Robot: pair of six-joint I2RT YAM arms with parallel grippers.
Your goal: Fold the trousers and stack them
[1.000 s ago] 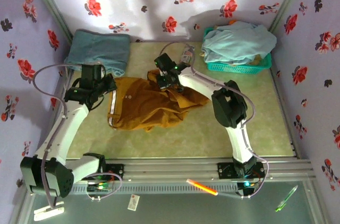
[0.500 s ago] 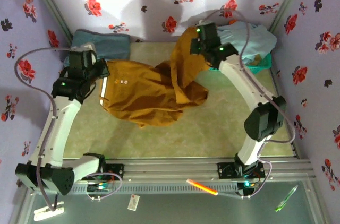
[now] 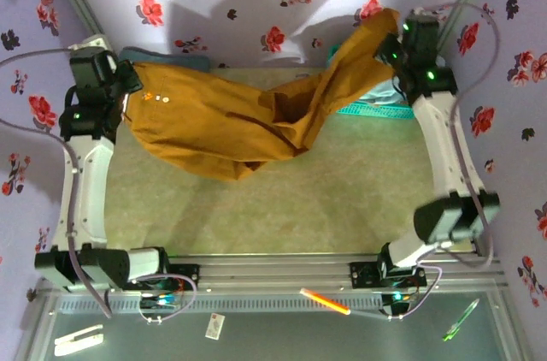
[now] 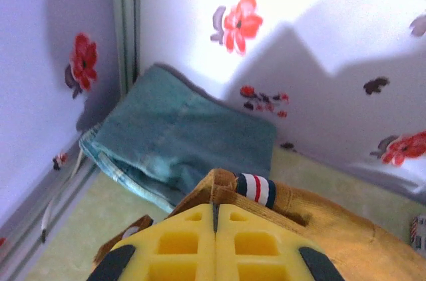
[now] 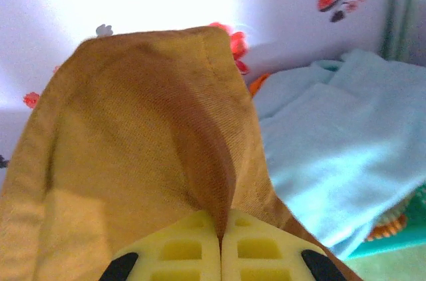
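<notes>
**A:** Two pens lie nearest, just off the table's near edge: an orange stick marker (image 3: 325,301) and a thin green pen (image 3: 460,320).

**B:** And over the table itself?

**A:** The long mustard-brown cloth trousers (image 3: 214,121) hang stretched above the pale green table (image 3: 342,207). They run from its far left to its far right and sag in the middle. I cannot tell whether the lowest fold touches the table.

**B:** Who holds what?

**A:** The left gripper (image 4: 215,211) is raised over the table's far left. Its yellow fingers are pressed together on the waistband, right by the red, white and navy striped tab (image 4: 256,188). The right gripper (image 5: 220,218), high over the table's far right, pinches a hemmed edge of one leg, with its fingers likewise closed on cloth.

**B:** And behind them?

**A:** A folded dusty teal-blue garment (image 4: 180,141) lies in the table's far left corner, against the flowered wall (image 3: 256,2). A crumpled pale aqua-blue garment (image 5: 333,154) lies in a green mesh basket (image 3: 372,109) at the table's far right corner.
</notes>
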